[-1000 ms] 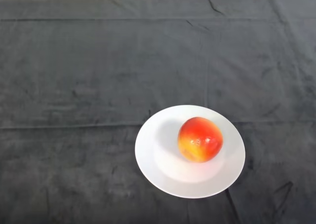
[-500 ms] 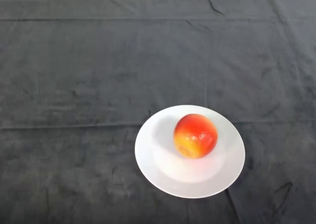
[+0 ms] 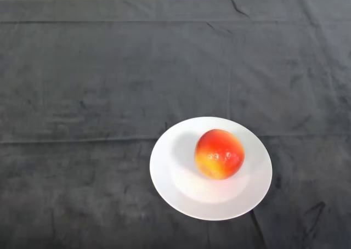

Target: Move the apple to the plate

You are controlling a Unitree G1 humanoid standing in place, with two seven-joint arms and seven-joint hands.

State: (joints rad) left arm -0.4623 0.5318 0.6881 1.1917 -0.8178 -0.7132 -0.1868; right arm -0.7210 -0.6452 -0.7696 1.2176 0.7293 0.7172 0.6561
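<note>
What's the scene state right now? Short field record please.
apple: red-yellow apple, resting on the plate, slightly right of its centre
plate: white plate, flat on the cloth, lower middle of view
surface: dark cloth over the table, wrinkled
robot: not visible
task status: apple is on the plate

wrinkled dark cloth (image 3: 98, 84) over table

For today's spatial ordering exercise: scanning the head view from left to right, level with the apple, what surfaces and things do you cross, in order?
dark cloth → plate rim → apple → plate rim again → dark cloth
</note>
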